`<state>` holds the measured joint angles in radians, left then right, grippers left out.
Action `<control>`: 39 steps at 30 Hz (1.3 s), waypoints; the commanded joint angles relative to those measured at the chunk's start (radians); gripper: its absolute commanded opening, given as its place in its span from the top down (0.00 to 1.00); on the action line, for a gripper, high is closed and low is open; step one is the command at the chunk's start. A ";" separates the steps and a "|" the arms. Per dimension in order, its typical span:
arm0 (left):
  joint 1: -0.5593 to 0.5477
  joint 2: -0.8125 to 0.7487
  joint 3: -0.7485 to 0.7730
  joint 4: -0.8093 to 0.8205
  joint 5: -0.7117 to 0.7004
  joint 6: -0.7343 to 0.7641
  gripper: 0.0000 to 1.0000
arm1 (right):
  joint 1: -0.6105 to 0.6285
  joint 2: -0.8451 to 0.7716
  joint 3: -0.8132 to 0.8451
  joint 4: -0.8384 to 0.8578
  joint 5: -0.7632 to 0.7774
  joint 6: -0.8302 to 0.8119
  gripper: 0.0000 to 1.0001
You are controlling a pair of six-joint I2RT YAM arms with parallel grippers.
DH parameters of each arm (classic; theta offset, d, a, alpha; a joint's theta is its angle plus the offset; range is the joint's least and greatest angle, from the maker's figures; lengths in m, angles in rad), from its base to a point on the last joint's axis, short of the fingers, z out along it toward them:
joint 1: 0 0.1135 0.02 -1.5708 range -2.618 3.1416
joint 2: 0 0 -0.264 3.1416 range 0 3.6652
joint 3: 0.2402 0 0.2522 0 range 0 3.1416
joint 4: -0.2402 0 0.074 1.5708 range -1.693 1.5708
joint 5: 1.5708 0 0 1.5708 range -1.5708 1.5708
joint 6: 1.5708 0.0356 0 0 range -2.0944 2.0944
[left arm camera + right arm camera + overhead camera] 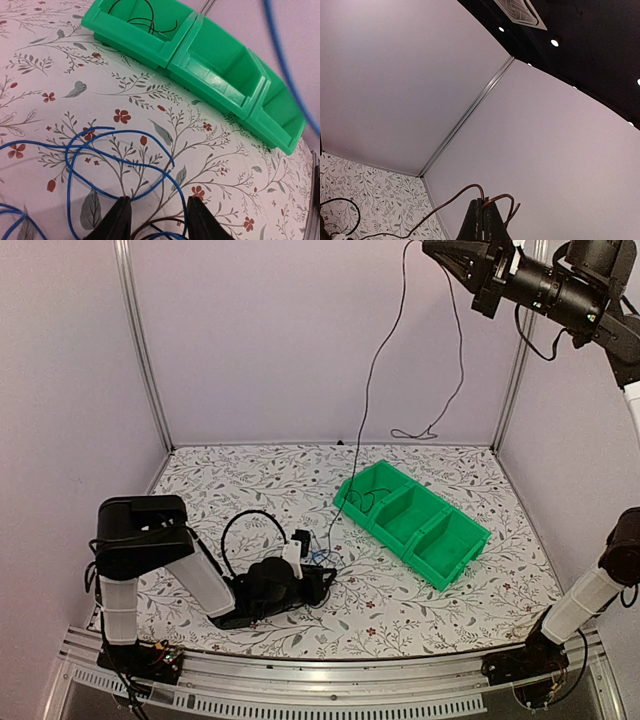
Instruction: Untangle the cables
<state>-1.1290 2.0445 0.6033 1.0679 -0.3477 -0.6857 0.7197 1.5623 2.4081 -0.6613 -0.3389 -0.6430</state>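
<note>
My right gripper is raised high at the top right, shut on a thin dark cable that hangs down to the table near the left gripper. In the right wrist view the fingers pinch this reddish-brown wire, with its short end curling to the right. My left gripper lies low on the table. Its jaws stand apart, with a black wire and blue wire loops lying between and ahead of them. More thin black wires lie in the green bin's left compartment.
The green three-compartment bin stands right of centre on the flowered table. A thick black hose arcs over the left arm. A blurred blue strand crosses the upper right of the left wrist view. Aluminium posts frame the back wall.
</note>
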 commanded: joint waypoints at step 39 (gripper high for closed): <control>0.052 -0.369 -0.197 -0.625 -0.243 -0.417 0.58 | -0.469 0.100 0.119 0.471 0.249 0.162 1.00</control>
<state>-1.0927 1.6760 0.4015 0.5762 -0.5953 -1.0893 0.2787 1.6581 2.5393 -0.2710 -0.1089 -0.5243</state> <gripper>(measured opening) 0.417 0.017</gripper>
